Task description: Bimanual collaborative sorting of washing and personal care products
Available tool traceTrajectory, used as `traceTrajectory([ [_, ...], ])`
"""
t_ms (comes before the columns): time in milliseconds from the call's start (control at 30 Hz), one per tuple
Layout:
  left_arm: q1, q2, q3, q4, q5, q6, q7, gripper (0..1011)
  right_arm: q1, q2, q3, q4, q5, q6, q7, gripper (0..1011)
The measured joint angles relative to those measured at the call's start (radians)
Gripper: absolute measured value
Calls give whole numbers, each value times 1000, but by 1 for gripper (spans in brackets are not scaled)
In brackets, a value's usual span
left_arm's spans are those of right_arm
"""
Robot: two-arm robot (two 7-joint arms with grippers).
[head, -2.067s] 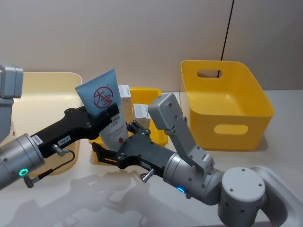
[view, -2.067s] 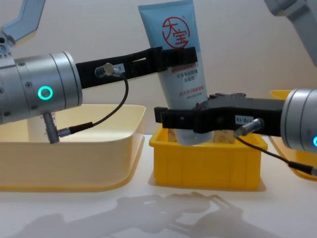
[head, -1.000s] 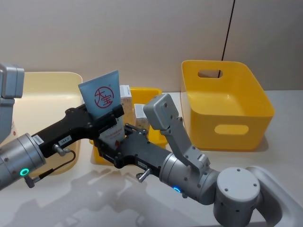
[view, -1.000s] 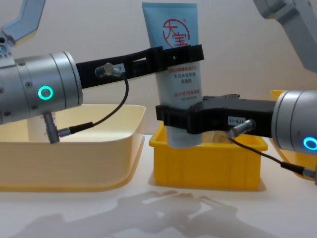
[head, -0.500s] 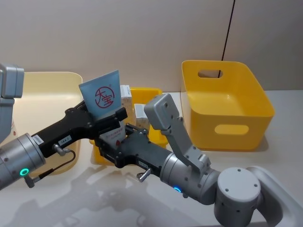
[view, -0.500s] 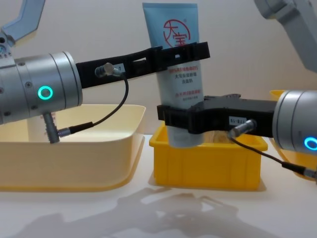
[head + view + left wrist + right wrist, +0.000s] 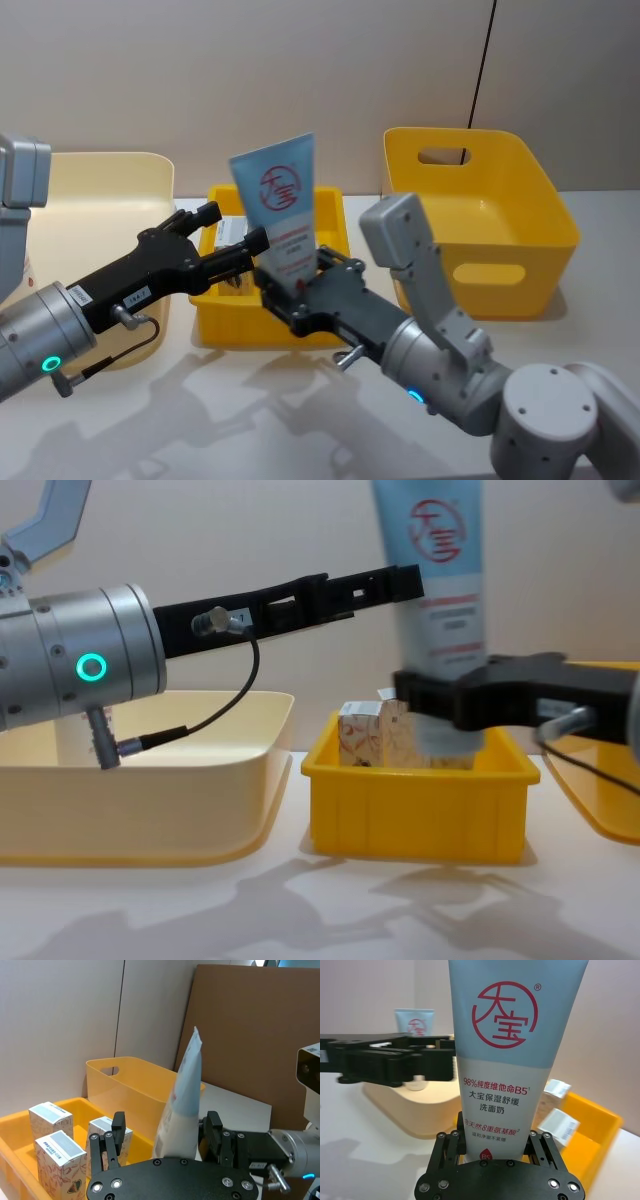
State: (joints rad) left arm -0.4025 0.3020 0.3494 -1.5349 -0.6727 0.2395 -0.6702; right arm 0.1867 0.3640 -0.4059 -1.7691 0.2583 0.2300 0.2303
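Observation:
A light-blue tube point(image 7: 279, 212) with a red circular logo stands upright, and my right gripper point(image 7: 292, 292) is shut on its lower end. In the chest view the tube point(image 7: 440, 570) hangs over the right part of the small yellow bin point(image 7: 410, 805), gripped low by the right gripper point(image 7: 442, 706). My left gripper point(image 7: 222, 232) is open just left of the tube, with nothing held. White cartons point(image 7: 368, 736) with orange-red print stand in the small bin point(image 7: 268, 322). In the right wrist view, a second tube point(image 7: 414, 1025) stands in the cream tray behind the left gripper point(image 7: 395, 1058).
A large yellow bin point(image 7: 480, 225) with handle cut-outs stands to the right. A wide cream tray point(image 7: 95, 185) lies to the left under my left arm. Bare table runs along the front of both containers.
The left gripper opened and let go of the tube. The right gripper, still shut on it, carried it to the right, away from the left fingers.

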Motion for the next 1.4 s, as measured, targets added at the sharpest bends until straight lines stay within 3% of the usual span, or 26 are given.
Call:
traceTrajectory([
  [367, 0, 0, 0, 0, 0, 0, 0, 1000, -68, 26, 97, -56, -29, -37, -86, 564],
  [600, 0, 0, 0, 0, 0, 0, 0, 1000, -78, 36, 156, -61, -48, -87, -125, 563],
  [933, 0, 0, 0, 0, 0, 0, 0, 1000, -29, 34, 210, -11, -80, -147, -164, 563],
  [1400, 0, 0, 0, 0, 0, 0, 0, 1000, 49, 5, 238, 81, -132, -131, -222, 563],
])
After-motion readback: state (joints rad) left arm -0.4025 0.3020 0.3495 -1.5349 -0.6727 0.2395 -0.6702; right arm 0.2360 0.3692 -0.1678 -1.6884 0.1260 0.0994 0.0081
